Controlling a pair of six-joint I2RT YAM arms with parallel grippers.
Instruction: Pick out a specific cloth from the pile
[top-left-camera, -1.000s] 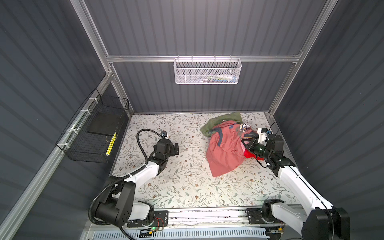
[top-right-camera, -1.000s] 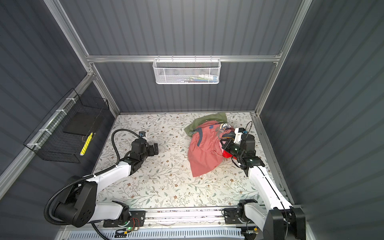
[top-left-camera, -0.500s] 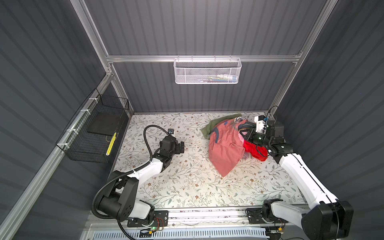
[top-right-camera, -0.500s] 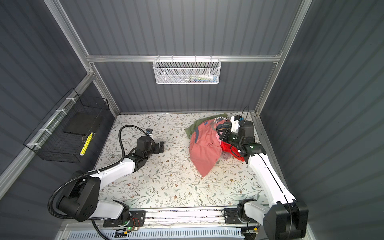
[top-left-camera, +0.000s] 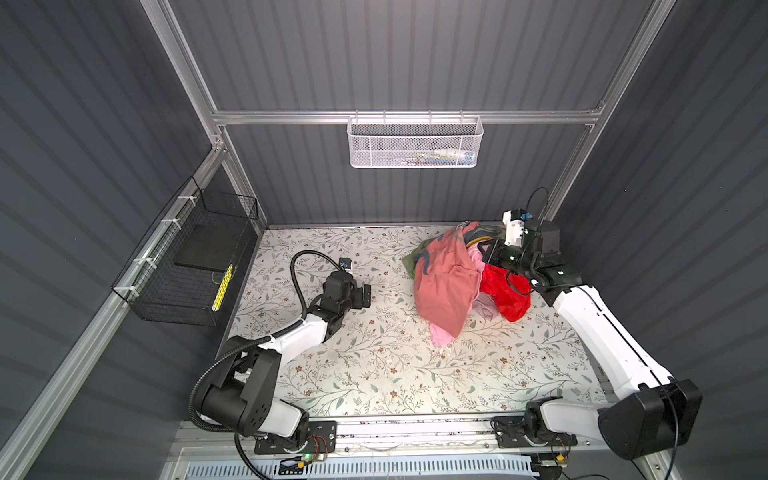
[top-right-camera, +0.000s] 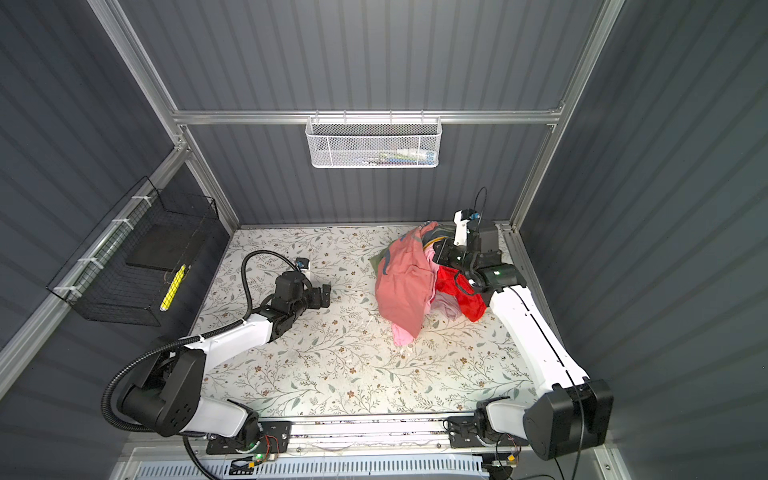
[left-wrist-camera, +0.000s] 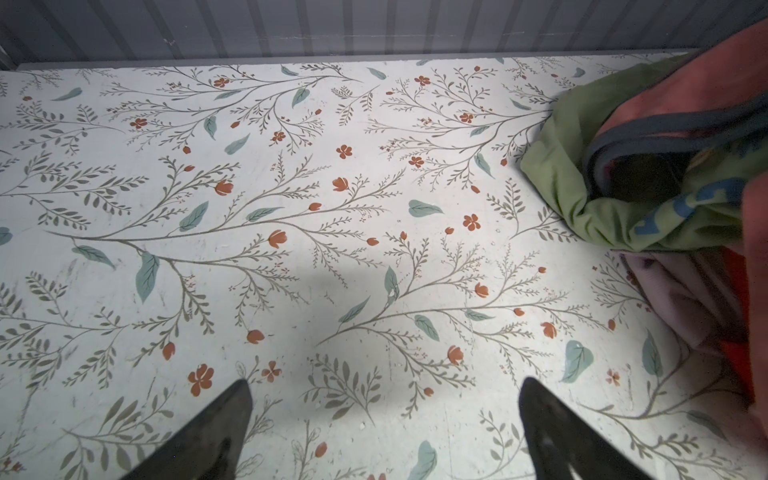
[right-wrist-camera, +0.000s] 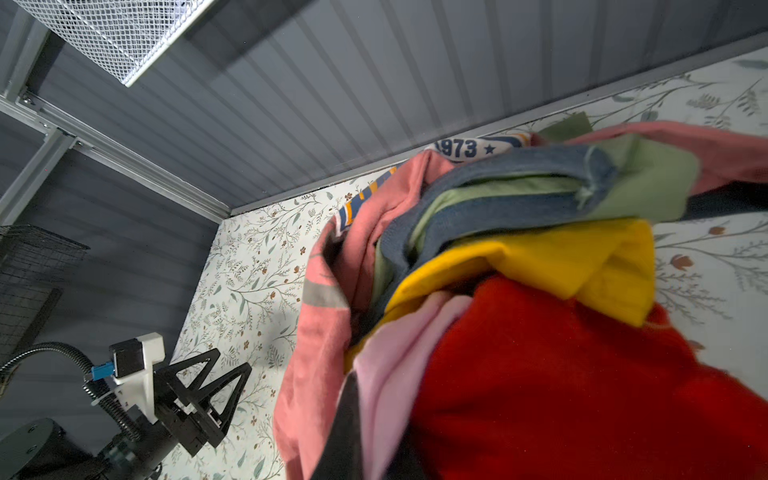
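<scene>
the floral-printed table (top-left-camera: 374, 374) carries the pile (top-left-camera: 444, 286), heaped ahead of the left gripper (top-left-camera: 366, 297) and apart from it. its olive garment (left-wrist-camera: 582, 166) and light pink garment (top-left-camera: 441, 334) rest on the print on that gripper's side.

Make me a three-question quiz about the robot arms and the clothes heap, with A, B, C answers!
1. Where on the flower-printed table is the heap of colourful garments?
A) near the back right corner
B) front left corner
C) dead centre

2. What colour is the soft fabric garment between the bright red fabric garment and the blue-trimmed green garment?
A) purple
B) mustard yellow
C) silver

3. How is the black left gripper?
A) shut on a sock
B) shut, empty
C) wide open, empty

1 A: both top views show it by the back wall, right side.
2 B: the right wrist view shows yellow folds.
3 C: its fingers stand far apart over bare table.
</scene>
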